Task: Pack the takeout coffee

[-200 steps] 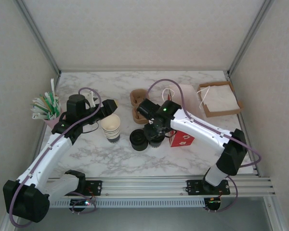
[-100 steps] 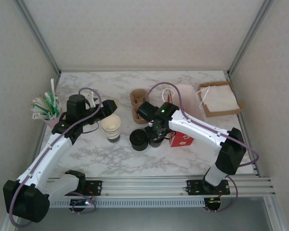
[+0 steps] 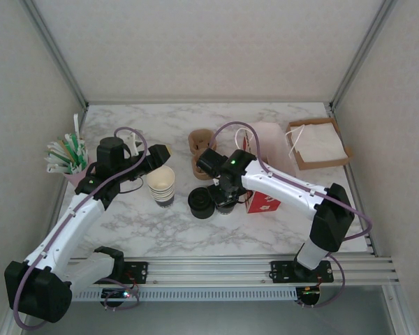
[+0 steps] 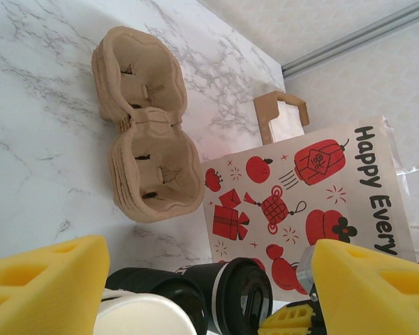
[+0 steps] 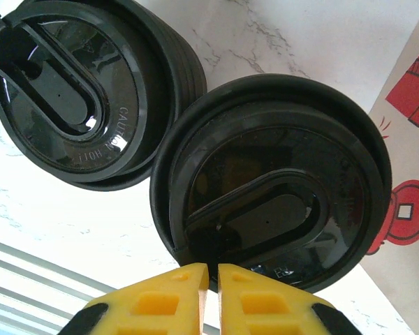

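The takeout coffee (image 5: 272,181) stands upright beside the stack of bare black lids (image 5: 70,91), and I look straight down on its round black lid. My right gripper (image 5: 213,279) is shut, its yellow fingertips nearly together over the lid's near rim with nothing visible between them. From above, the right gripper (image 3: 227,194) covers most of the coffee (image 3: 228,205), with the lid stack (image 3: 201,203) to its left. My left gripper (image 3: 157,155) is open above the cream-rimmed cup stack (image 3: 160,185), holding nothing. Between the spread left gripper's (image 4: 209,279) fingers shows the rim of the cup stack.
A brown pulp cup carrier (image 3: 199,153) lies behind the coffee. A red-printed paper bag (image 3: 265,199) lies right against the coffee's right side. A cardboard tray of napkins (image 3: 320,143) sits at the back right. A holder of stirrers (image 3: 66,157) stands at the far left.
The right gripper's fingers have closed from about half open to nearly together over the coffee's lid, and the arm lowered slightly. The left arm has not moved.
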Tool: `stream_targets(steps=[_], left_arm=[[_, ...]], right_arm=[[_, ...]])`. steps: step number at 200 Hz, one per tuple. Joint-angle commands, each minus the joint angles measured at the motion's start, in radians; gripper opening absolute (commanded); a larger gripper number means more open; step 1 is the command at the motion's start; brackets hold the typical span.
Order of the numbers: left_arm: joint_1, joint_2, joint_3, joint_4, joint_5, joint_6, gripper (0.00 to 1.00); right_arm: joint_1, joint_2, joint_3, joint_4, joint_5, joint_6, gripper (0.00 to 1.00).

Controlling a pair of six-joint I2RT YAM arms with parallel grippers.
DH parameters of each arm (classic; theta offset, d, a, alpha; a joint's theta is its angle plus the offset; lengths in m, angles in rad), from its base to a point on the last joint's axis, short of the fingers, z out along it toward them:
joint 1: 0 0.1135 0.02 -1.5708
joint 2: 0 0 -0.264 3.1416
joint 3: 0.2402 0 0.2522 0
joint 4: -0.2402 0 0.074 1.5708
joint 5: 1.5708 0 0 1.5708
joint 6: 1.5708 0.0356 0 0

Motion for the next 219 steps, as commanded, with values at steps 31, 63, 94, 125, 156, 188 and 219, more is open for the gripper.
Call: stream_targets(steps=[31,63,94,125,156,188,219], left_arm=[[0.005,-0.006,0.01,-0.003,-0.006,0.014,0.76],[0.005,-0.005,0.013,-0.002,-0.006,0.014,0.77],[0.006,-0.003,0.02,-0.003,-0.006,0.014,0.77],[0.006,-0.003,0.03,-0.008,-0.006,0.016,0.77],[0.006,-0.003,0.047,-0.017,-0.013,0.02,0.79],[0.006,0.001,0.074,-0.04,-0.021,0.035,0.81],[0.005,0.01,0.095,-0.059,-0.026,0.049,0.81]], right_arm=[[-0.013,0.035,-0.115,0.005,-0.031,0.033,0.11],[-0.026,0.03,-0.149,0.015,-0.034,0.04,0.1],[-0.037,0.03,-0.149,0.01,-0.018,0.039,0.1],[-0.039,0.02,-0.095,-0.008,0.002,0.023,0.1],[-0.035,-0.014,-0.012,-0.018,0.001,-0.002,0.16],[-0.032,-0.036,0.042,-0.033,0.002,-0.012,0.19],[-0.028,-0.061,0.02,-0.029,0.011,-0.002,0.19]])
